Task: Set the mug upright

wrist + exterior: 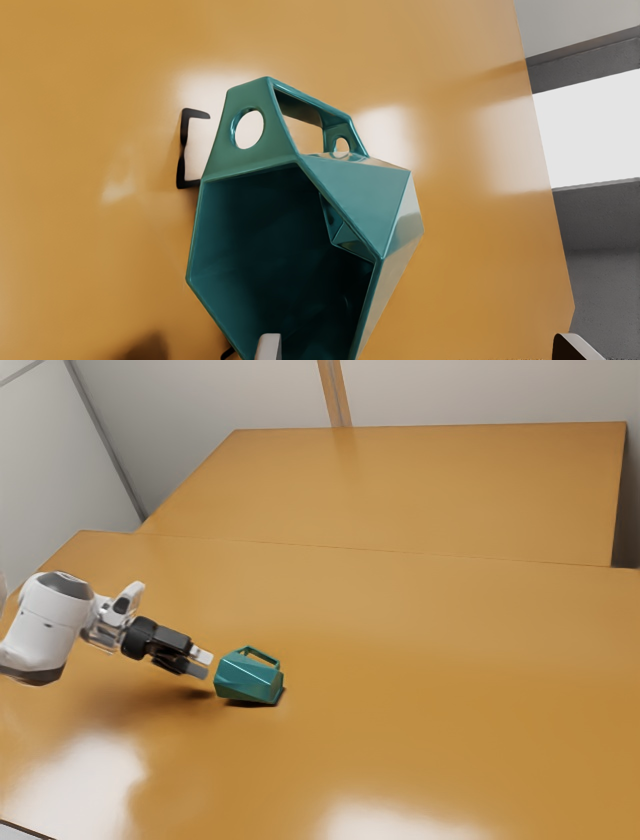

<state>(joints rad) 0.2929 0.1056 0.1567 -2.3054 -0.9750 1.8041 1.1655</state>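
Observation:
The gripper (204, 664) is low over the table at the exterior view's left, its tips just short of the teal mug (246, 680). That faceted mug lies on its side, handle uppermost and mouth turned toward the hand. In the wrist view the gripper (421, 346) is open, with a wide gap between its fingers. One fingertip (269, 346) overlaps the mouth of the mug (355, 195); whether it is inside the rim cannot be told. The other stands well beyond the mug's side, apart from it.
The glossy wooden table (430, 690) extends around the mug, and a second wooden surface (400, 490) adjoins it at the back. Pale walls (220, 400) rise behind. In the wrist view a table edge runs past the far side of the outer finger.

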